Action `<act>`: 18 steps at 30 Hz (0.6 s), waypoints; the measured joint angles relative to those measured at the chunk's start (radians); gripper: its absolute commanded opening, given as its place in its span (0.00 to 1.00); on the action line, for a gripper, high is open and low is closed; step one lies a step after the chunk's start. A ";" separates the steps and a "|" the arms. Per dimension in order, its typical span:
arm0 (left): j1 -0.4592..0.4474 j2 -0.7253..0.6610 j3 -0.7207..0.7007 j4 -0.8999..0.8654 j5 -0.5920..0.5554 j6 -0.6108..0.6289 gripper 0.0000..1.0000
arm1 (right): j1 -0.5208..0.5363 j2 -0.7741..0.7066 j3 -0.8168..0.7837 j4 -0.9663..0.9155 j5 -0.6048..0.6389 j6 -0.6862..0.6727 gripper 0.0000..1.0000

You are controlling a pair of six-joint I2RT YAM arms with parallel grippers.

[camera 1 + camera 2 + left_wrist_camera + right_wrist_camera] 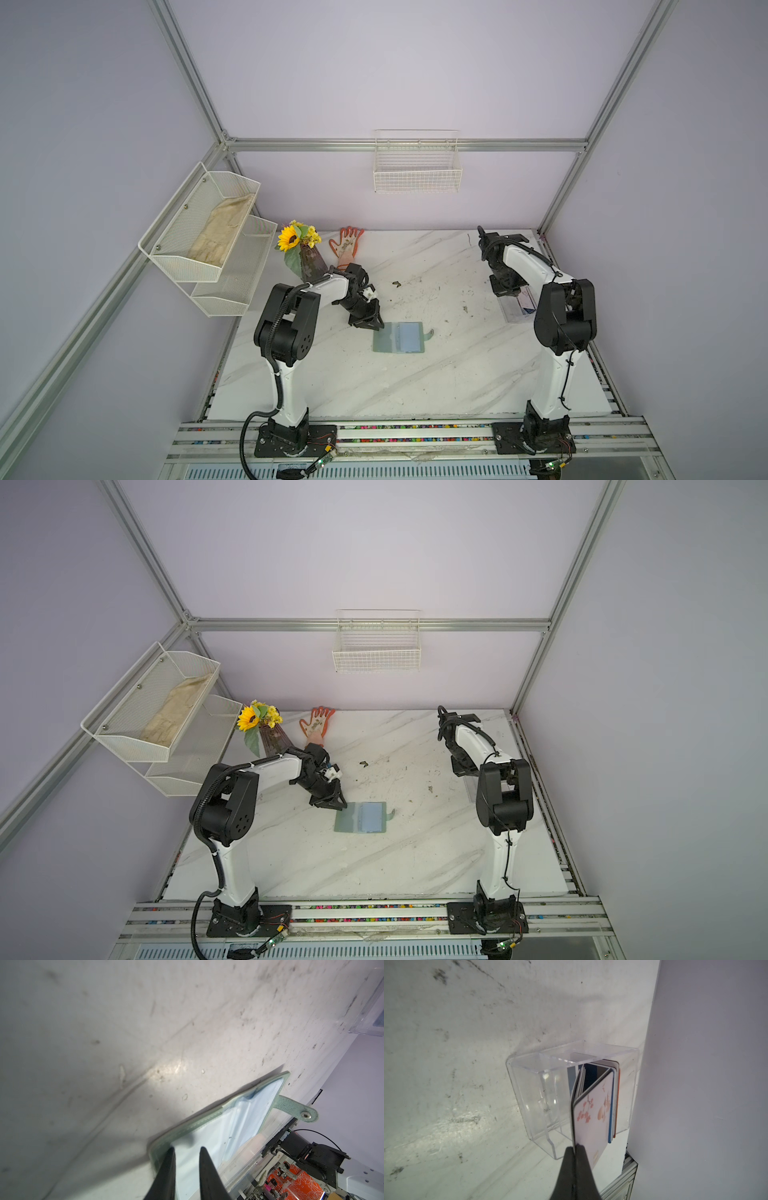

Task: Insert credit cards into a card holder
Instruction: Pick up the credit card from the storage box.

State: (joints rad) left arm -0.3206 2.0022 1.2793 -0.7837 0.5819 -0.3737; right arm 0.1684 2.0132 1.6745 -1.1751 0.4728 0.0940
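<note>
The white marble table [374, 382] bears one card holder [399, 337], open and flat near the middle. Its sage cover faces down, its pale blue sleeves face up, and its one snap tab [303, 1112] juts from its right side. Two arms stand on the near side of the holder, one to its left [291, 316] and one to its right [561, 316].

Far left of the holder, one two-tier mesh shelf [208, 232] hangs on the wall with one beige cloth [222, 232] in its upper tier. Beyond the holder, one wire basket [417, 170] hangs on the back wall.

Beyond and left of the holder stand one vase [309, 262] with one sunflower [289, 238] and small yellow blooms, and one orange-fingered glove [347, 245]. The print on the glove is too small to read.

Well to the right of the holder sits one clear box [550, 1084] with dividers.

The left gripper [186, 1159] points down at the holder's far left corner, jaws a little apart, with sleeve showing between them.

The right gripper [574, 1148] is over the box, jaws pinched together on the black card [572, 1118], which is seen edge-on. The pale pink card [593, 1113] lies against it, printed with blossoms and a small blurred gold mark. Whether it is pinched too I cannot tell. Behind it stand a blue card [610, 1122] and more cards. Their number is unclear.
</note>
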 measured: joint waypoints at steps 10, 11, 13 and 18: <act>0.000 0.002 0.002 -0.003 0.000 0.000 0.22 | -0.018 -0.027 -0.018 0.005 -0.050 -0.004 0.00; 0.000 0.002 0.002 -0.003 0.000 0.000 0.22 | -0.018 -0.030 -0.019 0.006 -0.052 -0.004 0.00; 0.000 0.002 0.002 -0.003 0.000 0.000 0.22 | -0.018 -0.032 -0.019 0.007 -0.059 -0.006 0.00; 0.000 0.002 0.002 -0.003 0.000 0.000 0.22 | -0.018 -0.033 -0.019 0.008 -0.069 -0.007 0.00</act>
State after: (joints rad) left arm -0.3206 2.0037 1.2816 -0.7868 0.5823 -0.3737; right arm 0.1505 1.9800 1.6554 -1.1667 0.4042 0.0872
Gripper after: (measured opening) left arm 0.218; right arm 0.045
